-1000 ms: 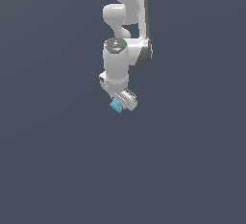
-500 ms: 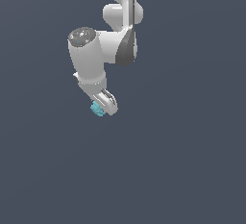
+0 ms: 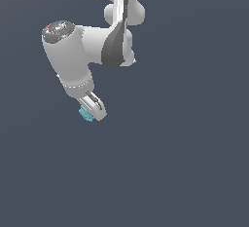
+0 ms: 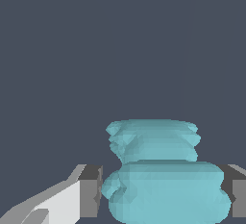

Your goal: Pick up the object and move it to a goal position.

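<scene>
The object [image 3: 86,113] is a tiny cyan-turquoise blocky lump held at the tip of my white-and-grey gripper [image 3: 91,112], left of centre in the exterior view. The gripper is shut on it. In the wrist view the object [image 4: 161,170] fills the space between the two grey finger pads [image 4: 90,192], which press against its sides. Its lower bulge sits between the pads and a narrower ribbed part sticks out beyond them. Nothing shows under the object but flat dark grey.
The white arm [image 3: 82,50] hangs down from the upper edge of the exterior view. All around it is a plain dark grey-blue background with no other objects, edges or markers to see.
The arm has swung toward the exterior view's left and looks larger, carrying the object with it. The gripper has stayed shut on the object throughout.
</scene>
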`<state>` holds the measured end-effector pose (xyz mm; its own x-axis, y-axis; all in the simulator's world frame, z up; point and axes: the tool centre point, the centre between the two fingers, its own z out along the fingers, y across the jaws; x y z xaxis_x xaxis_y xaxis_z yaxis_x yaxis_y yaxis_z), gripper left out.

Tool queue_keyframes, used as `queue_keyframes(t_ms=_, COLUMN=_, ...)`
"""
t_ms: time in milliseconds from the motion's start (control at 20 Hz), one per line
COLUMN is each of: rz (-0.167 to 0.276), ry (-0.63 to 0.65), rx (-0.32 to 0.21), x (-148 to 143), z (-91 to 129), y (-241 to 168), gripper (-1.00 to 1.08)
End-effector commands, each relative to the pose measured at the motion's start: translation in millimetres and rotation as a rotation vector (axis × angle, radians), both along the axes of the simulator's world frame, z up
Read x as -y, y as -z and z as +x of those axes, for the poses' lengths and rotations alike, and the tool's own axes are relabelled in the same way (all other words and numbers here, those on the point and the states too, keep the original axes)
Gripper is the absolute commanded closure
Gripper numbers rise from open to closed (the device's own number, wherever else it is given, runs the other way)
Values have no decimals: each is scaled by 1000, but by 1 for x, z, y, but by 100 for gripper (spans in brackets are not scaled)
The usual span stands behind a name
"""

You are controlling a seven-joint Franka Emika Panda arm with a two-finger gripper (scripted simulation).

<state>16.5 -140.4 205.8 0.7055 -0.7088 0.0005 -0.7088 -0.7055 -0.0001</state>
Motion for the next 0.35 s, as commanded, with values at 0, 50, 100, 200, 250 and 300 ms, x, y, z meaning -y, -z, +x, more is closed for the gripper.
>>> queue_keyframes(t_ms=0, rz=0, ry=-1, rx=0, x=5, z=4, y=-3, gripper=108)
queue_keyframes(t_ms=50, rz=0, ry=-1, rx=0, x=6, z=6, y=-4, gripper=108)
queue_keyframes(t_ms=100, rz=0, ry=-1, rx=0, x=7, z=7, y=-5, gripper=108)
queue_keyframes(t_ms=200, rz=0, ry=0, rx=0, x=9, z=8, y=-6, gripper=108)
queue_keyframes(t_ms=250, rz=0, ry=0, rx=0, x=9, z=8, y=-6, gripper=108)
queue_keyframes(t_ms=300, rz=0, ry=0, rx=0, x=9, z=8, y=-6, gripper=108)
